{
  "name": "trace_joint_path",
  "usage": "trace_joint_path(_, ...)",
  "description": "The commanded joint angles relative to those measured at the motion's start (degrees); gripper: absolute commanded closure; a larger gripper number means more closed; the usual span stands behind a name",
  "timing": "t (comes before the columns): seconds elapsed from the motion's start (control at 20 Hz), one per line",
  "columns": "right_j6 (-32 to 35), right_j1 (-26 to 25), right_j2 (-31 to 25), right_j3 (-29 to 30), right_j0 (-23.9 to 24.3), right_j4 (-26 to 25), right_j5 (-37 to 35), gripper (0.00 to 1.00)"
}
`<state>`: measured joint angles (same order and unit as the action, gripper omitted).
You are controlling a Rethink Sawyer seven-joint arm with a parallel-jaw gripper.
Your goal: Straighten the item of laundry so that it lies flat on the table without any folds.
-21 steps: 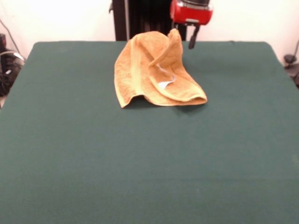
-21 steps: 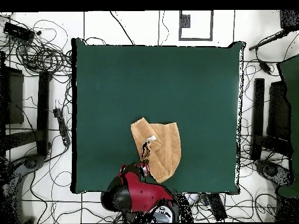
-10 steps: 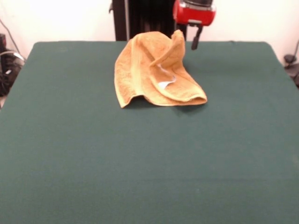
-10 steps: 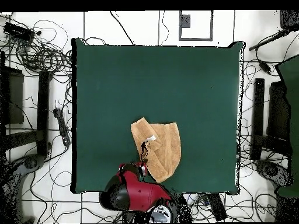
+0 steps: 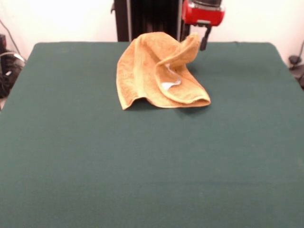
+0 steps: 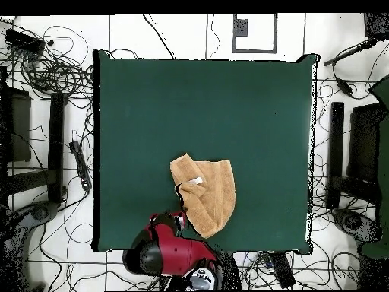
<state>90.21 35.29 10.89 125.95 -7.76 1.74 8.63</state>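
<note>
Towel (image 5: 156,71) unfolding, far from flat.
My gripper (image 5: 200,42) is open beside one corner, upper centre; folds remain.

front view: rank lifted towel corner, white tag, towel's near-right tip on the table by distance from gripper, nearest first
1. Lifted towel corner: raised, right beside the gripper.
2. White tag: lower, mid-towel.
3. Towel's near-right tip: flat on the table, farthest toward the camera, though not far past the tag.
</note>
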Motion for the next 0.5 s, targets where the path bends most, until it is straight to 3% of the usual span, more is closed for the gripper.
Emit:
trace_joint_path(0.05,19.17,-2.38,-9.15,1.07,-3.44,6.21,2.00,0.00)
trace_joint_path(0.5,19.81,-2.54,-9.31,0.74,-5.97,9.23,2.57,0.00)
